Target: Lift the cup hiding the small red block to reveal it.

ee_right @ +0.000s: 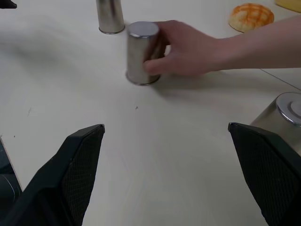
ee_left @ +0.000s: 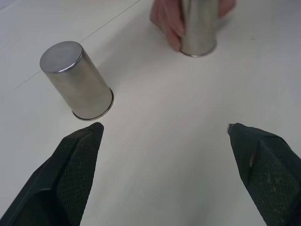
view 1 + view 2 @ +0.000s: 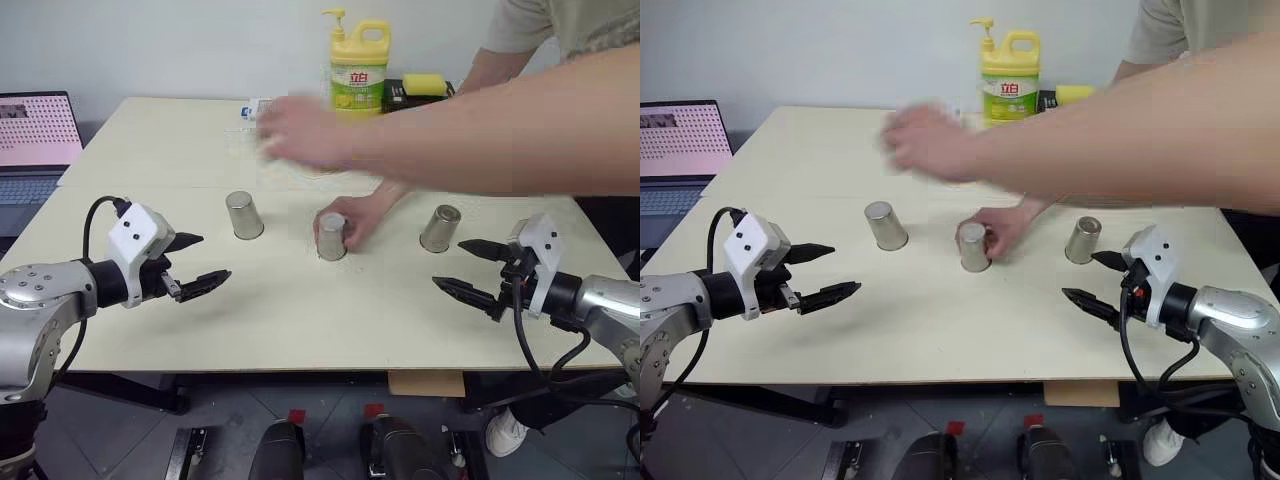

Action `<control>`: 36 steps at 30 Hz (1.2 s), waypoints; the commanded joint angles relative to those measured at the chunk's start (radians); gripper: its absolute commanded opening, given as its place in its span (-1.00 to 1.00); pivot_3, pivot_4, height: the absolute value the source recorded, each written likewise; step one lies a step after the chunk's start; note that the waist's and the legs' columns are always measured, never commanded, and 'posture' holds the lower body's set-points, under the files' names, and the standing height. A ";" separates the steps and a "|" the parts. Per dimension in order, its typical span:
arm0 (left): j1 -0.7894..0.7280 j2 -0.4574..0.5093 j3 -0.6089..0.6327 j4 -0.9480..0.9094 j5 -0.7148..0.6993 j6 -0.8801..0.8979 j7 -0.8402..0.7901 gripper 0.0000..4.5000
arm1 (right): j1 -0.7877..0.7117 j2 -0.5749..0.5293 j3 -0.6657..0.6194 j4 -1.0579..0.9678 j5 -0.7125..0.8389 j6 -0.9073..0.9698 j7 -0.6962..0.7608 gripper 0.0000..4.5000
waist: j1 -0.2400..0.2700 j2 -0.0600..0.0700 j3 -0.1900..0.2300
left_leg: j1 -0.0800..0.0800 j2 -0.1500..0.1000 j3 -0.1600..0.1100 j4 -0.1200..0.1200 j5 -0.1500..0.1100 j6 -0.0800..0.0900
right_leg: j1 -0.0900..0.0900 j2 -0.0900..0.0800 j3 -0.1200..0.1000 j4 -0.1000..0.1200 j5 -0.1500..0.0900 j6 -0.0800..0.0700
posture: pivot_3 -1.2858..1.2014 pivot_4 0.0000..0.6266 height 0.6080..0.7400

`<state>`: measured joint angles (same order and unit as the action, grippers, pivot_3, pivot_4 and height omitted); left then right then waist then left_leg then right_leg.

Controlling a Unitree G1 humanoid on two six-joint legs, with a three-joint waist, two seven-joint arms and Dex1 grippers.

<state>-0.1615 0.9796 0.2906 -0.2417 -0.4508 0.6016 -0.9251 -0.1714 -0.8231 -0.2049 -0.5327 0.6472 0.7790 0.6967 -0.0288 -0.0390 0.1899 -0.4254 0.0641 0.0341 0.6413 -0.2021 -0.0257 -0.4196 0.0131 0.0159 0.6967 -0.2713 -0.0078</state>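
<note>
Three upturned steel tumblers stand upright; a person's hand [image 3: 358, 217] grips the middle cup [image 3: 331, 237], midway between the spread-fingered left gripper [image 3: 196, 263] and the equally spread right gripper [image 3: 467, 268].

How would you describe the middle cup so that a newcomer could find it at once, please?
Start at the yellow soap bottle at the far edge of the table and come straight toward the near edge to the row of three upturned steel cups. The middle cup is the one a person's hand is gripping; its neighbours stand untouched.
</note>
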 commanded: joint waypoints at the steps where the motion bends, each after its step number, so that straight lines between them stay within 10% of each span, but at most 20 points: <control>1: -0.020 0.008 0.004 -0.006 0.010 -0.022 0.001 1.00 | -0.006 -0.010 -0.012 -0.010 0.003 0.009 -0.002 0.99 | 0.000 0.000 0.000 | 0.000 0.000 0.000 0.000 0.000 0.000 | 0.000 0.000 0.000 0.000 0.000 0.000 | 0.03 -0.52 1.00; 16: -0.050 -0.020 -0.004 0.017 -0.014 0.020 0.023 1.00 | -0.030 0.002 -0.003 -0.077 0.082 0.037 0.016 0.99 | 0.000 0.000 0.000 | 0.000 0.000 0.000 0.000 0.000 0.000 | 0.000 0.000 0.000 0.000 0.000 0.000 | 0.03 -0.52 1.00; 36: -0.569 -0.238 -0.178 0.745 0.237 -0.203 0.210 1.00 | -0.371 0.091 0.240 -0.041 0.095 0.130 -0.016 0.99 | 0.004 -0.002 -0.001 | -0.006 -0.002 0.001 0.004 0.000 0.000 | -0.002 0.003 -0.002 0.000 0.002 0.002 | 0.03 -0.52 1.00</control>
<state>-0.6732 0.7469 0.1179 0.4423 -0.2371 0.4512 -0.7076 -0.5211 -0.7367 0.0414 -0.5614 0.7370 0.9081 0.6779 -0.0251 -0.0407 0.1888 -0.4311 0.0622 0.0346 0.6454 -0.2020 -0.0255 -0.4214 0.0158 0.0136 0.6968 -0.2697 -0.0056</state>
